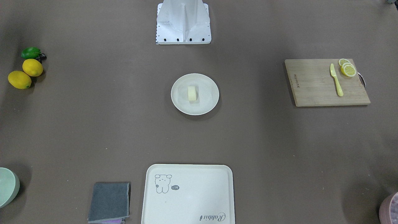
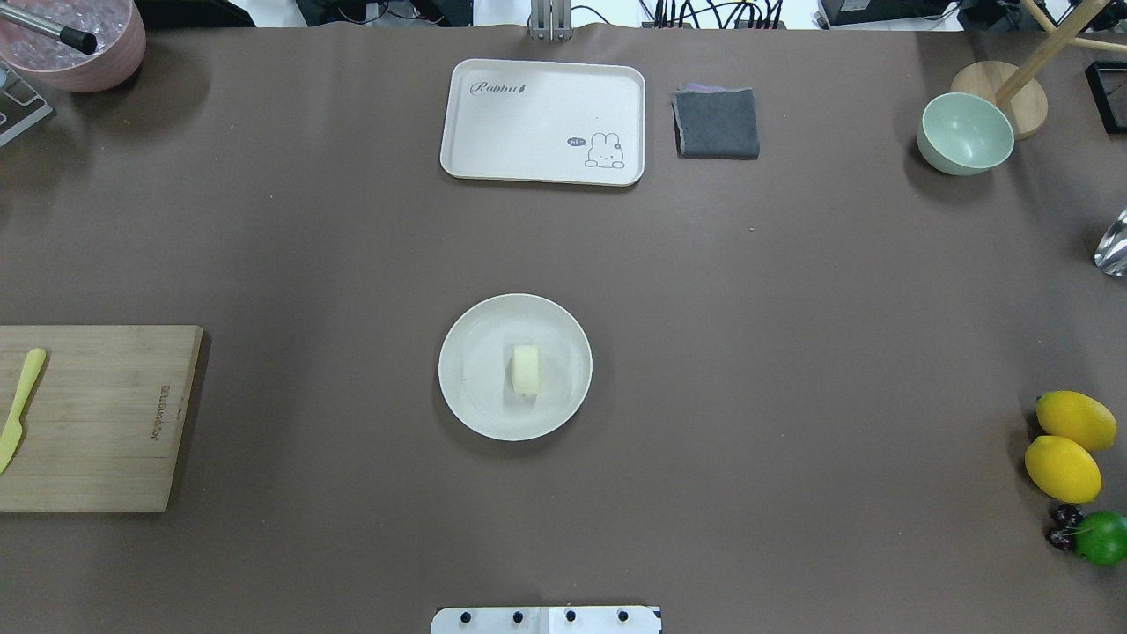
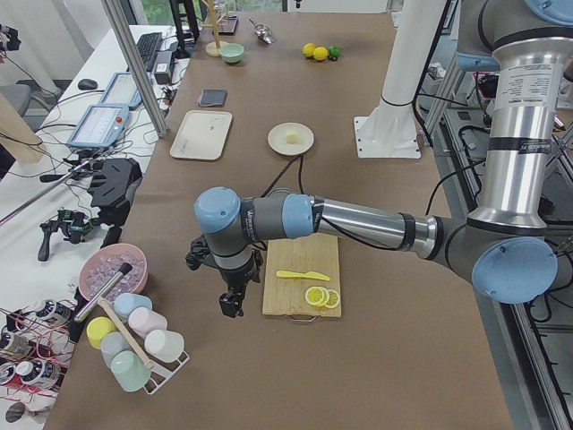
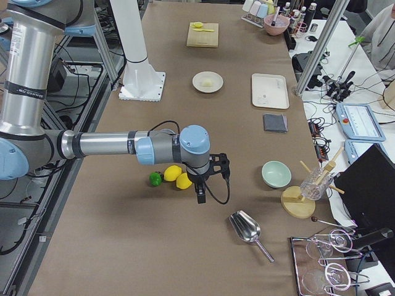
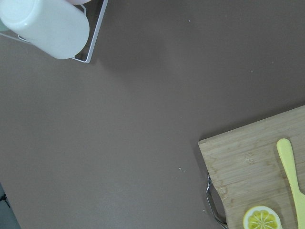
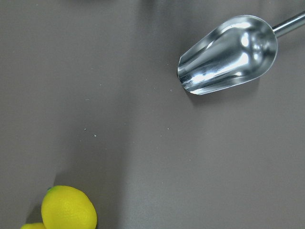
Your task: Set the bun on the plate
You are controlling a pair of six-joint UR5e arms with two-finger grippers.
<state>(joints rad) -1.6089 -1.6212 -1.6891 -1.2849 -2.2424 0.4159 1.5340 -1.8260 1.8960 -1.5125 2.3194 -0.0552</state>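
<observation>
The pale cream bun (image 1: 192, 93) (image 2: 526, 369) lies on its side in the middle of the round off-white plate (image 1: 178, 104) (image 2: 471, 401) at the table's centre. Both also show small in the side views, the bun (image 3: 292, 138) (image 4: 209, 80) on the plate (image 3: 278, 143) (image 4: 199, 86). Far from the plate, at the table's end beside the cutting board, my left gripper (image 3: 231, 305) points down. At the opposite end my right gripper (image 4: 200, 195) hangs by the lemons. Whether either is open or shut I cannot tell.
A wooden cutting board (image 1: 314, 87) carries a yellow knife (image 1: 336, 80) and lemon slices (image 1: 347, 68). Two lemons (image 2: 1067, 445) and a lime (image 2: 1101, 536) sit at the right edge. A rabbit tray (image 2: 541, 121), grey cloth (image 2: 716, 122), green bowl (image 2: 964, 134), metal scoop (image 6: 226, 54) and cup rack (image 3: 134, 345) stand around.
</observation>
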